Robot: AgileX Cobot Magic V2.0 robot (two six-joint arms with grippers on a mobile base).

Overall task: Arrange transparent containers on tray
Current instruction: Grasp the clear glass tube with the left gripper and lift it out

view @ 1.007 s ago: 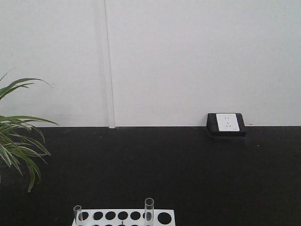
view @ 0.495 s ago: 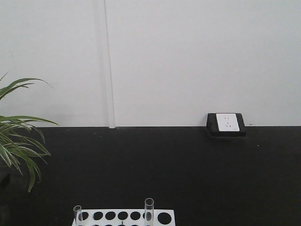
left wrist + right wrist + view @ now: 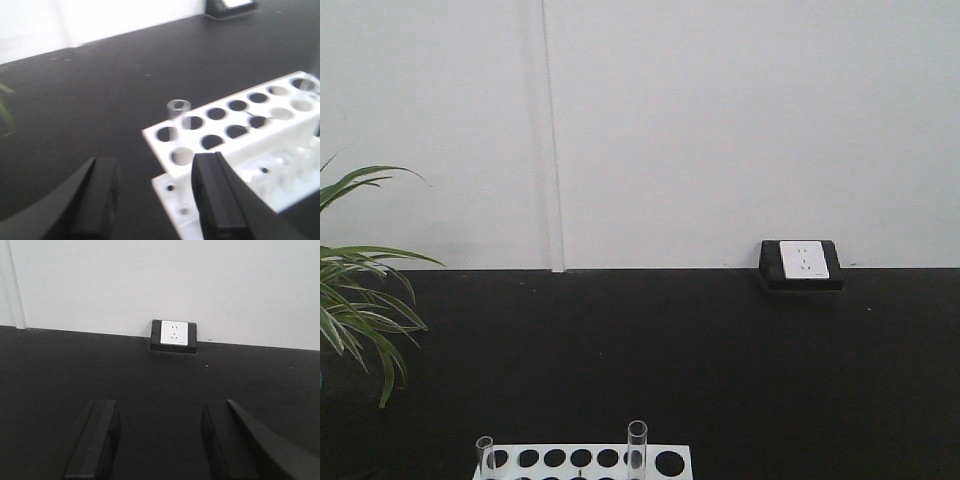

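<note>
Two transparent containers stand upright in a white rack at the bottom of the front view, one at its left end and one further right. The left wrist view shows the rack close up, with one clear container in a hole at its near corner. My left gripper is open just short of that corner, nothing between its fingers. My right gripper is open over bare black table, holding nothing. The tray is the white rack.
A green plant hangs over the table's left side. A white socket in a black box sits against the back wall, straight ahead of the right gripper as the socket. The table top is black.
</note>
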